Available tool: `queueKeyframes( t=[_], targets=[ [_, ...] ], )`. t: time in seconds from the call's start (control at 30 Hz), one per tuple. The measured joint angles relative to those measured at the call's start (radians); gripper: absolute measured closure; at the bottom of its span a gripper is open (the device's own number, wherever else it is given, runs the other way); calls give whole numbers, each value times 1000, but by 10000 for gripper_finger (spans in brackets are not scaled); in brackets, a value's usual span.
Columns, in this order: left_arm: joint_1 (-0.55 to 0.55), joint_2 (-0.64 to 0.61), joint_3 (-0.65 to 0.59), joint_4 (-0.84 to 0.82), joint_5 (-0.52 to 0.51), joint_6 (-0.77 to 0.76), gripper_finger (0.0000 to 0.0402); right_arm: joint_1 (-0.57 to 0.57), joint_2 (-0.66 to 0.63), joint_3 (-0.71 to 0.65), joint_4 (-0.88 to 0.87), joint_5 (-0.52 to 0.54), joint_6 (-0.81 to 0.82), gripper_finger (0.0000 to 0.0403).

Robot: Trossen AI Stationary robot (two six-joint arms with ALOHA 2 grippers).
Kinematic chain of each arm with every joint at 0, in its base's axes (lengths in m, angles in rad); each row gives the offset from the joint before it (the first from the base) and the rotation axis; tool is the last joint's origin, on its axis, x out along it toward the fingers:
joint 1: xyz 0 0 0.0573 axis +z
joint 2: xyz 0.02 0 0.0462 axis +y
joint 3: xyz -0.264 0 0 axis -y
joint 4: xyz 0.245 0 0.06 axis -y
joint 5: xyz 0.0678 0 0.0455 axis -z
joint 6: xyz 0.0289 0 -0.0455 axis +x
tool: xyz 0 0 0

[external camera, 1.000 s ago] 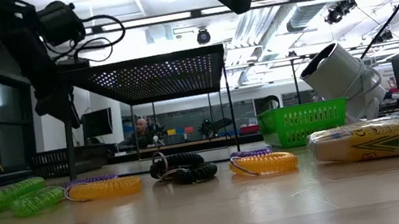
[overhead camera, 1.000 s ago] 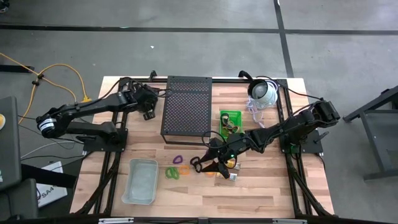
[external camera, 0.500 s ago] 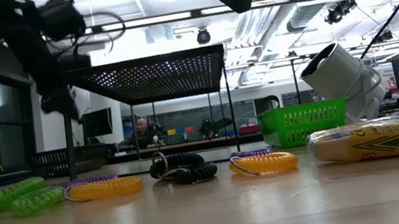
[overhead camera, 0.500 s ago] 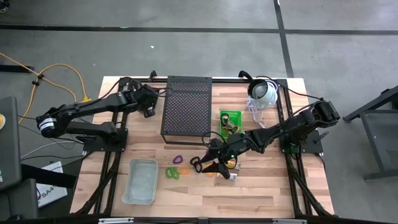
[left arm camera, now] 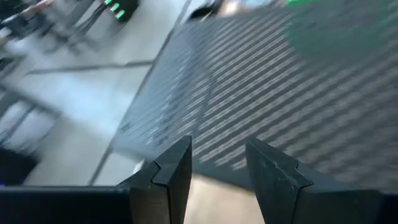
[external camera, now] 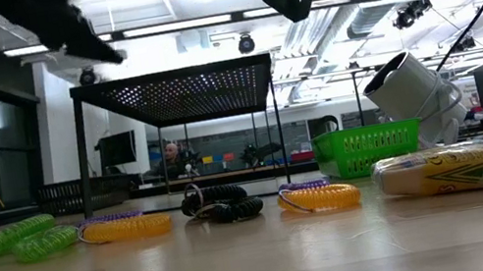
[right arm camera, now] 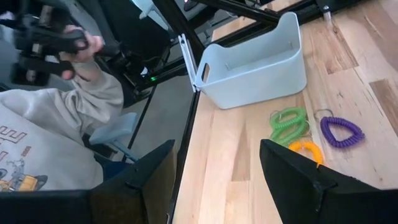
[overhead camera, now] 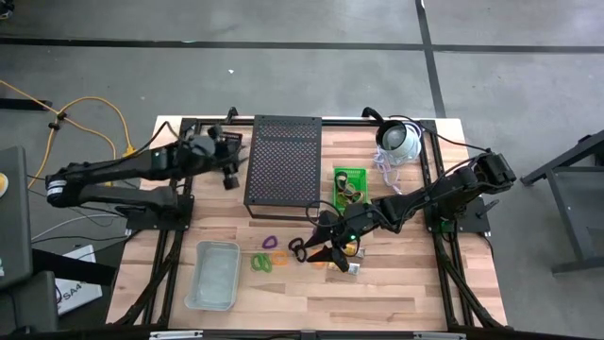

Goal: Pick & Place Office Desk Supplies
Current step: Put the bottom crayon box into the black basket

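Nothing among the coiled loops is shifting between the earlier pictures and now; what is moving is the left arm, which is swinging its left hand (overhead camera: 229, 162) along the left edge of the black mesh stand (overhead camera: 283, 161) at the back of the worktop (overhead camera: 396, 283), rising out of the low view's upper left as it goes. Its fingers (left arm camera: 177, 171) are standing a little apart with nothing between them.

Near the front of the worktop the supplies are lying in a loose row: a green loop (overhead camera: 260, 261), a purple loop (overhead camera: 269, 242) just behind it, an orange loop (overhead camera: 279, 258) beside them, then a black loop (overhead camera: 297, 250), with a yellow-and-white packet (external camera: 466, 166) farther toward the right. A second orange loop (external camera: 320, 197) is lying between the black one and the packet.

These loops are looking light, springy and soft, likely to squash and roll in a pinch, so taking one across the coil's thickness at a single side seems the safer hold. The packet probably crumples and slides.

The right hand (overhead camera: 328, 251) is hovering high above the worktop, fingers (right arm camera: 298, 171) spread wide and empty. A pale bin (overhead camera: 213, 274) is waiting to the left of the loops, and a green basket (overhead camera: 349, 184) is sitting behind them beside the stand.
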Motion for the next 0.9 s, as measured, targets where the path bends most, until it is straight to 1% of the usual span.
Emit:
queueKeyframes(
  t=[0.07, 0.3, 0.43, 0.53, 0.67, 0.8, 0.9],
  targets=[
    [-60, -19, 0, 0, 21, -31, 259, 0, 0, 0, -9, -1, 0, 183],
    [-295, -33, 0, 48, 33, -117, 259, 0, 0, 0, -80, -3, 0, 183],
    [-426, -24, 0, 92, 33, -131, 259, 0, 0, 0, -158, -3, -6, 183],
    [-505, -15, 0, 131, 30, -131, 259, 8, 0, 0, -243, -2, -27, 183],
    [-573, 4, 0, 171, 29, -152, 259, 41, 0, 0, -384, 18, -27, 183],
    [-604, 27, 0, 176, 19, -179, 259, 102, 0, 0, -511, 118, -27, 183],
    [-612, 51, 0, 177, -28, -183, 259, 152, 0, 0, -555, 181, -27, 183]
  ],
)
